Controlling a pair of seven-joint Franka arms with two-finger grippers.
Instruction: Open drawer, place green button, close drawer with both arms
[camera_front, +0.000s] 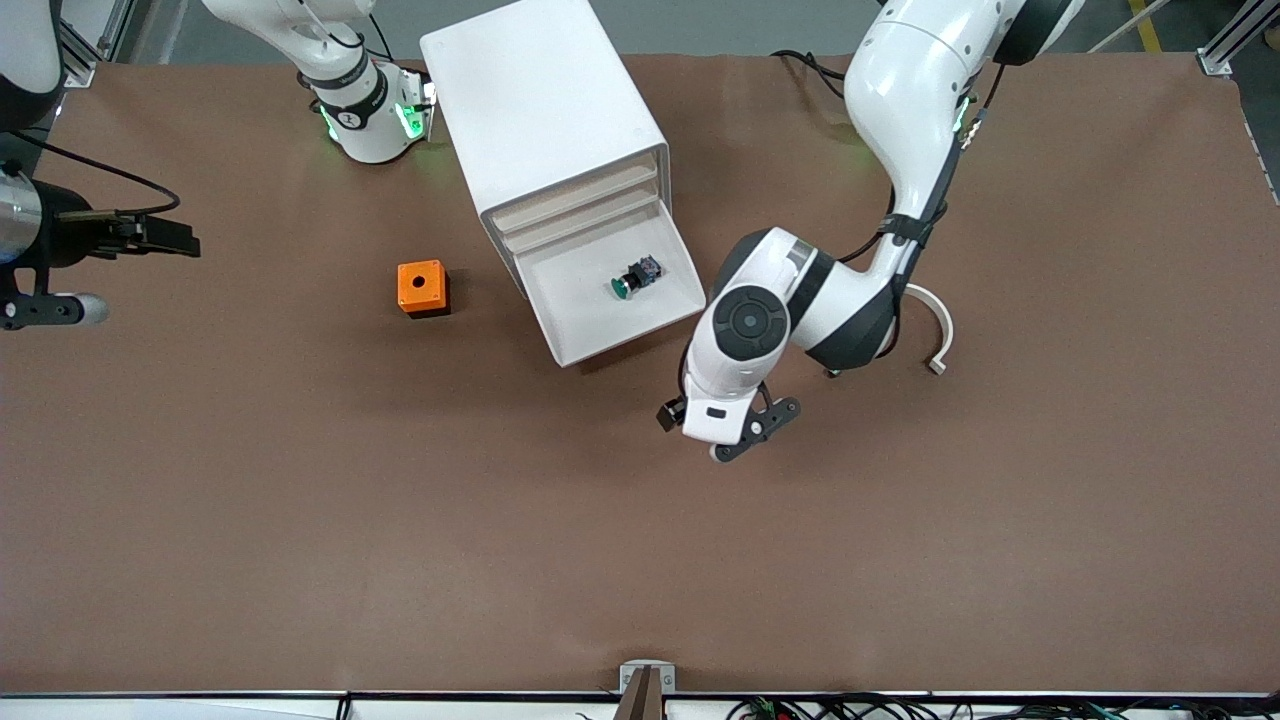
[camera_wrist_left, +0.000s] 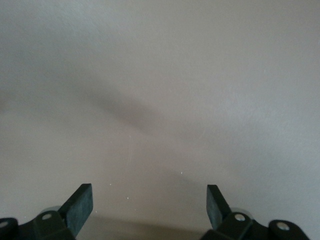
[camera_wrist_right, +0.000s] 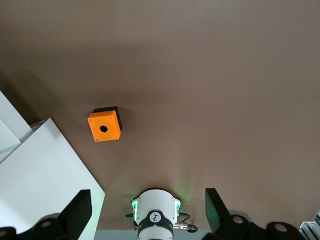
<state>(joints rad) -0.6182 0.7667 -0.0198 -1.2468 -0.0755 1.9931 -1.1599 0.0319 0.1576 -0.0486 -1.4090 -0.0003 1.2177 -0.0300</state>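
The white cabinet (camera_front: 545, 110) stands at the middle of the table's robot side. Its lowest drawer (camera_front: 585, 325) is pulled out. The button (camera_front: 630, 280), dark with a green cap, lies on its side inside the drawer. My left gripper (camera_front: 725, 440) is open and empty over bare table, nearer the front camera than the drawer's front, toward the left arm's end; its wrist view shows only its open gripper (camera_wrist_left: 148, 205) over the table. My right gripper (camera_front: 185, 240) is open and empty, held high at the right arm's end; its wrist view shows it open (camera_wrist_right: 147, 212).
An orange cube with a hole (camera_front: 423, 288) sits on the table beside the cabinet toward the right arm's end; it also shows in the right wrist view (camera_wrist_right: 105, 127), with the cabinet (camera_wrist_right: 45, 170) and the right arm's base (camera_wrist_right: 156, 212).
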